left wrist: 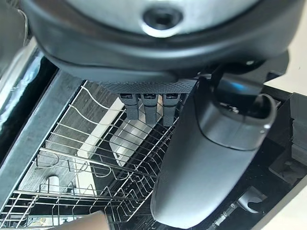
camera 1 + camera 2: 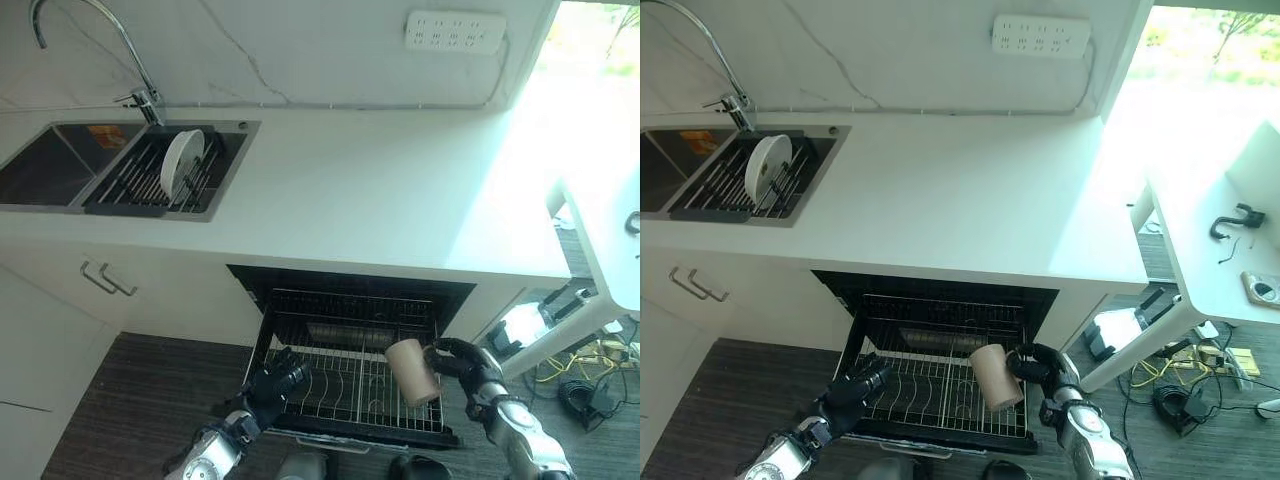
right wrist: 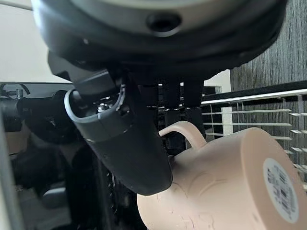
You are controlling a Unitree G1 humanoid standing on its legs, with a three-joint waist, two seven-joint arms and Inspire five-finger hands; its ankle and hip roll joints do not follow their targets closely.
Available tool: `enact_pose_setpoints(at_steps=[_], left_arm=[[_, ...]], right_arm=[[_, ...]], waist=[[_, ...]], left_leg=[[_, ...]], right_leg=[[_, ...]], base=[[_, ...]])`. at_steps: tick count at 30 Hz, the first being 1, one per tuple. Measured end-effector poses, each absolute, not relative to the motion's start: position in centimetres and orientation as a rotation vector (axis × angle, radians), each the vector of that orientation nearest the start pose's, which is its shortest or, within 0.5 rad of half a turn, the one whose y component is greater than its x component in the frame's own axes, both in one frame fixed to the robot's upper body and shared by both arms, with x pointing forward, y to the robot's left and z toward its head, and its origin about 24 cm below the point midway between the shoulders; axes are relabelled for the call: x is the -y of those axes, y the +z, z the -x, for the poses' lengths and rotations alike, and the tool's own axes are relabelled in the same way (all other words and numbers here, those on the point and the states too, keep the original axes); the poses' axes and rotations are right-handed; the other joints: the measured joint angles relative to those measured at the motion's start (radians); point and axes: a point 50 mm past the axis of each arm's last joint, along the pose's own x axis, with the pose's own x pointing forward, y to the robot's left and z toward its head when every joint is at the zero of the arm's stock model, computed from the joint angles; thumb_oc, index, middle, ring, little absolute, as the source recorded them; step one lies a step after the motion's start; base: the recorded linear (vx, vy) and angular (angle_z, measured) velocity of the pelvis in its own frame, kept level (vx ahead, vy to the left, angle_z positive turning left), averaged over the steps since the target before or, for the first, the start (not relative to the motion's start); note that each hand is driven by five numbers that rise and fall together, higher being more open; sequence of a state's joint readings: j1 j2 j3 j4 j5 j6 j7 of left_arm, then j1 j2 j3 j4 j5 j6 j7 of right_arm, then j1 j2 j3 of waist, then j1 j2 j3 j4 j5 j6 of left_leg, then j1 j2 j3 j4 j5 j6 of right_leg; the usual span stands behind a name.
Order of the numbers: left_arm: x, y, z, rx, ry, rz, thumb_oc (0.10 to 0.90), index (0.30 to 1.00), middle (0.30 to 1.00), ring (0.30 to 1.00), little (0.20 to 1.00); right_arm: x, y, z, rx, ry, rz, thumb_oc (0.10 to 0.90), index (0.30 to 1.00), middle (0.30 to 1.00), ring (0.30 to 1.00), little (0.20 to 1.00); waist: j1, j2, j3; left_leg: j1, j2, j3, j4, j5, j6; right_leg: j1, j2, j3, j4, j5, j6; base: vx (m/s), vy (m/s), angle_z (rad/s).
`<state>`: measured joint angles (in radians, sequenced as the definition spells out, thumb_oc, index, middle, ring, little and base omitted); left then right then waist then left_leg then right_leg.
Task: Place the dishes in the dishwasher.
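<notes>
Beige mug [image 2: 413,371], its opening hidden, is gripped by the right robot hand [image 2: 462,362] over the dishwasher rack [image 2: 340,385], while the left robot hand [image 2: 275,382] at 9 o'clock rests with relaxed fingers.

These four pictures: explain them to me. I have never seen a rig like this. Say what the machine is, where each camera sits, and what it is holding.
This is a humanoid robot with two arms and dark fingered hands. Two pictures come from cameras in its head, looking down at a kitchen; the other two come from cameras on its wrists, so each hand looms large there.

Below the white counter a dishwasher stands open with its wire rack pulled out. The right hand grips a beige mug by its handle, over the rack. The left hand is at the rack's left edge, fingers relaxed, holding nothing. A white plate stands on edge in the sink's drainer, beneath the tap.
</notes>
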<state>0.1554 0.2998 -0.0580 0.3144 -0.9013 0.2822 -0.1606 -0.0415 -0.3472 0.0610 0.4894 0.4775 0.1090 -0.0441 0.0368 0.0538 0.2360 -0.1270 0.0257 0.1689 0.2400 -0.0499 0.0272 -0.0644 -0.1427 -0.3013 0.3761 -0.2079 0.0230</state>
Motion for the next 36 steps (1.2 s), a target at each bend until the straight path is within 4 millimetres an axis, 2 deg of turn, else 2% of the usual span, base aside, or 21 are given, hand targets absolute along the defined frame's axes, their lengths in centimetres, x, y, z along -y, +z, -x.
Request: enact_pose_setpoints(at_steps=[2,6,9,10,11,12,19,21,22,24,27,32,36], left_arm=[[-19.2,-6.4,-18.9,-0.649,-0.057,0.668,0.8,0.9,0.9,0.9,0.9],[-18.2,-6.0,-19.7,-0.639,-0.098,0.69,0.8,0.9,0.9,0.9,0.9],[-18.1,-5.9,-19.9,-0.636,-0.101,0.708,0.8,0.9,0.9,0.9,0.9],[-18.1,-5.9,-19.8,-0.634,-0.099,0.721,0.8,0.9,0.9,0.9,0.9],[-18.1,-5.9,-19.7,-0.634,-0.098,0.723,0.8,0.9,0.9,0.9,0.9],[-18.1,-5.8,-19.7,-0.632,-0.098,0.723,0.8,0.9,0.9,0.9,0.9],[-18.6,-5.7,-18.9,-0.631,-0.094,0.715,0.8,0.9,0.9,0.9,0.9],[-18.8,-5.7,-18.6,-0.626,-0.084,0.723,0.8,0.9,0.9,0.9,0.9],[-19.0,-5.5,-18.5,-0.607,-0.077,0.729,0.8,0.9,0.9,0.9,0.9],[-18.9,-5.5,-18.5,-0.611,-0.08,0.731,0.8,0.9,0.9,0.9,0.9],[-19.4,-5.3,-18.6,-0.596,-0.064,0.733,0.8,0.9,0.9,0.9,0.9],[-20.0,-5.6,-17.8,-0.6,-0.033,0.738,0.8,0.9,0.9,0.9,0.9],[-20.8,-5.4,-17.3,-0.585,-0.008,0.732,0.8,0.9,0.9,0.9,0.9]], right_arm=[[24.6,-5.2,-23.7,-0.547,-0.222,-0.094,0.4,0.3,0.3,0.3,0.3],[25.1,-4.4,-24.9,-0.504,-0.286,-0.092,0.4,0.3,0.3,0.3,0.3],[25.3,-4.1,-25.5,-0.483,-0.317,-0.094,0.4,0.3,0.3,0.3,0.3],[25.4,-4.0,-25.5,-0.473,-0.332,-0.091,0.46,0.389,0.389,0.389,0.389],[25.5,-3.9,-25.5,-0.465,-0.346,-0.088,0.598,0.596,0.596,0.596,0.596],[25.6,-3.8,-25.6,-0.456,-0.358,-0.087,0.8,0.9,0.9,0.9,0.9],[26.1,-3.4,-25.6,-0.442,-0.391,-0.095,0.8,0.9,0.9,0.9,0.9],[25.6,-2.2,-25.6,-0.404,-0.362,-0.103,0.8,0.9,0.9,0.9,0.9],[24.6,-0.7,-25.9,-0.339,-0.305,-0.108,0.8,0.9,0.9,0.9,0.9],[23.9,-0.6,-25.1,-0.359,-0.241,-0.085,0.8,0.9,0.9,0.9,0.9],[23.4,-1.2,-24.2,-0.428,-0.165,-0.082,0.8,0.9,0.9,0.9,0.9],[23.7,-1.8,-22.0,-0.491,-0.123,-0.077,0.8,0.9,0.9,0.9,0.9],[24.0,-0.3,-21.9,-0.438,-0.079,-0.053,0.8,0.9,0.9,0.9,0.9]], waist=[[0.014,0.014,0.011],[0.036,0.028,0.036],[0.048,0.03,0.042],[0.049,0.031,0.045],[0.048,0.032,0.047],[0.048,0.032,0.048],[0.042,0.024,0.053],[0.033,0.018,0.063],[0.019,0.014,0.076],[0.018,0.006,0.082],[0.005,-0.019,0.097],[-0.008,-0.044,0.107],[-0.008,-0.061,0.104]], left_leg=[[-0.004,-0.006,-0.011,0.002,0.003,0.003],[-0.016,-0.012,-0.014,0.012,0.004,0.007],[-0.016,-0.013,-0.015,0.015,0.003,0.009],[-0.011,-0.013,-0.018,0.015,0.002,0.009],[-0.007,-0.014,-0.022,0.016,0.001,0.01],[-0.005,-0.014,-0.023,0.016,0.001,0.011],[0.015,-0.014,-0.022,0.017,-0.002,0.012],[0.025,-0.014,-0.021,0.018,-0.003,0.013],[0.026,-0.013,-0.019,0.019,-0.003,0.013],[0.027,-0.011,-0.014,0.021,-0.004,0.013],[0.031,-0.008,-0.012,0.021,-0.007,0.009],[0.066,-0.006,-0.003,0.027,-0.02,0.008],[0.08,0.003,0.007,0.038,-0.028,0.008]], right_leg=[[-0.006,-0.006,-0.01,0.004,0.0,0.0],[-0.013,-0.011,-0.012,0.01,0.0,0.001],[-0.01,-0.012,-0.014,0.009,0.0,0.001],[-0.003,-0.012,-0.017,0.007,0.0,0.001],[0.007,-0.012,-0.022,0.003,0.0,0.001],[0.009,-0.012,-0.023,-0.002,0.0,0.001],[0.03,-0.012,-0.023,-0.005,0.001,0.002],[0.039,-0.012,-0.021,-0.005,0.0,0.003],[0.039,-0.011,-0.018,-0.003,0.001,0.003],[0.038,-0.01,-0.013,-0.001,0.001,0.003],[0.04,-0.007,-0.009,0.0,0.001,0.003],[0.076,-0.005,-0.002,-0.01,0.002,0.005],[0.092,0.001,0.005,-0.013,0.003,0.006]], base=[[0.0,0.001,0.12],[0.0,0.005,0.01],[0.03,0.018,0.02],[0.05,0.025,0.11],[0.07,0.031,0.09],[0.06,0.033,0.07],[0.03,0.027,0.0],[0.0,0.003,-0.02],[-0.01,-0.002,-0.06],[0.01,-0.023,-0.07],[0.04,-0.035,-0.04],[0.07,-0.02,-0.06],[0.02,0.001,-0.05]])
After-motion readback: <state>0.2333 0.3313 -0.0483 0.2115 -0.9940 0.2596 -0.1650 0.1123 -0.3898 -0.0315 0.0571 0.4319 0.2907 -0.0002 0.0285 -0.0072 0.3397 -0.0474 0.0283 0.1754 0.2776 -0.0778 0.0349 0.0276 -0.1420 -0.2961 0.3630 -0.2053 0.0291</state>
